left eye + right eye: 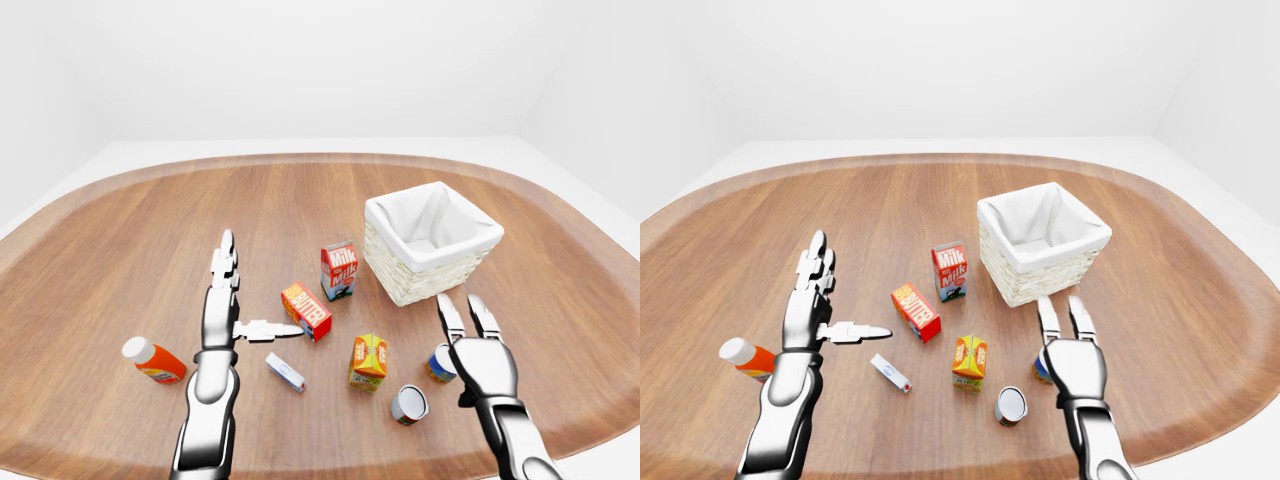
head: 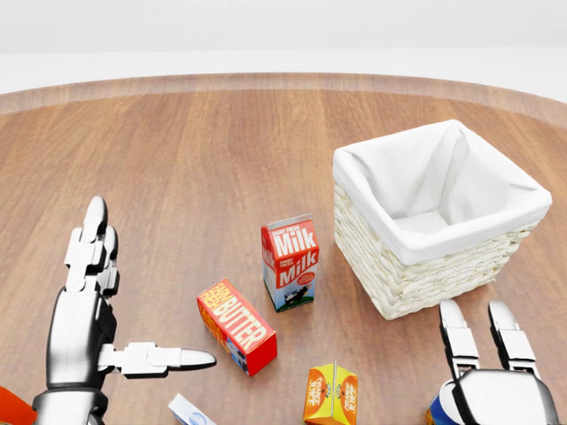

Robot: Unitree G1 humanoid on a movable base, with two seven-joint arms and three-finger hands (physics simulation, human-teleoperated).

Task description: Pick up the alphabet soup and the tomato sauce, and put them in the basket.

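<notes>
A blue and orange can (image 1: 436,364), likely the alphabet soup, stands upright at the lower right of the left-eye view. My right hand (image 1: 458,318) is open with its fingers straight, its palm right beside and partly covering that can (image 2: 436,411). A red-sided can (image 1: 408,404), likely the tomato sauce, stands upright just left of and below it, its pale end facing the camera. The white-lined wicker basket (image 1: 392,274) stands above both cans. My left hand (image 1: 250,295) is open over the wooden table, holding nothing, thumb pointing right toward the butter box.
A milk carton (image 1: 339,270) stands left of the basket. A red butter box (image 1: 307,311), an orange juice carton (image 1: 369,361), a small white and blue box (image 1: 285,372) and an orange bottle with a white cap (image 1: 153,361) lie across the table (image 1: 120,250).
</notes>
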